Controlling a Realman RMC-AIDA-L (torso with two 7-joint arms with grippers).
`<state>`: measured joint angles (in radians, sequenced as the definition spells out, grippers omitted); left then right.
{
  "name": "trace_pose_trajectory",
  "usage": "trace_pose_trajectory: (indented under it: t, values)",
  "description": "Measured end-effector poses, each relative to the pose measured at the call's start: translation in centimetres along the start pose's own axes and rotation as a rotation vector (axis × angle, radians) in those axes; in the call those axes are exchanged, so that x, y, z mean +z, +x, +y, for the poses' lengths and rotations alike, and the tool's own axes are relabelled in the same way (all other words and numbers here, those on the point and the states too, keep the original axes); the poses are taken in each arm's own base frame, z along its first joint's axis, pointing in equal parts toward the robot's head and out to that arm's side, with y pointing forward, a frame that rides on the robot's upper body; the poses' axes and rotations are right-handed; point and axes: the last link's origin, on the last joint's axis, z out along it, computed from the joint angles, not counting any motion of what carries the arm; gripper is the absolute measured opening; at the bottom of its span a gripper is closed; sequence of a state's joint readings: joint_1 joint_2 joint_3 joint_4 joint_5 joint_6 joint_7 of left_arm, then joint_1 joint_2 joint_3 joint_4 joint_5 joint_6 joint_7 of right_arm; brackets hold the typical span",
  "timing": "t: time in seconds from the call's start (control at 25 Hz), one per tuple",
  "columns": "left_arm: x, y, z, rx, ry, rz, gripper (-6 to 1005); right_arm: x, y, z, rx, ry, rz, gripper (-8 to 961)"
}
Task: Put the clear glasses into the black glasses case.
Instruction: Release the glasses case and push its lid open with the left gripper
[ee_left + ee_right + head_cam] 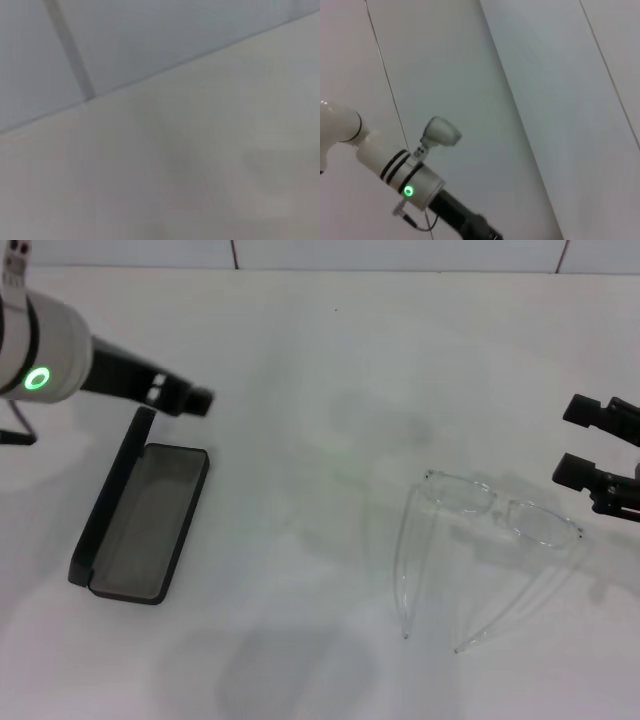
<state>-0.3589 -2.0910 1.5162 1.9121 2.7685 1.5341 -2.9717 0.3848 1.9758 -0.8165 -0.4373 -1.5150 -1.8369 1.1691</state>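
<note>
Case: the black glasses case (142, 522), matte rounded box, lid up.
Glasses: the clear glasses (487, 540), glossy, arms unfolded.
Right gripper (572, 440): fingers apart.
Left gripper (200, 398): can't tell.

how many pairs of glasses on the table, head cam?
1. The clear glasses lie unfolded on the white table, toward the robot's right, near the right tool. The open black glasses case holds none.

Bright, even overhead light w/ soft faint shadows; left wrist view blurred, out of focus

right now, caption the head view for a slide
Open black glasses case at left, clear glasses at right, right claw nearby.
</note>
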Motion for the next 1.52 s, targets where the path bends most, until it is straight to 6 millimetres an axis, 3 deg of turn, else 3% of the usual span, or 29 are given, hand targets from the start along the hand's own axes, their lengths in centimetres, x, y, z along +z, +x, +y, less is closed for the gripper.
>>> trace_pose_trajectory:
  t: [0.36,1.0,1.52]
  values:
    - [2.0,-2.9,-0.8,-0.062,0.032,-0.136,682,0.6,-0.3,-0.5,-0.025,0.000,0.005,868]
    - [4.1,-4.2,-2.9,-0.101,0.062,-0.209,650,0.9,-0.3,-0.7,-0.025,0.008,0.010,868]
    - [4.9,-5.4,-3.5,-0.092,0.065,-0.280,623,1.1,-0.3,-0.8,-0.027,0.008,0.007,869]
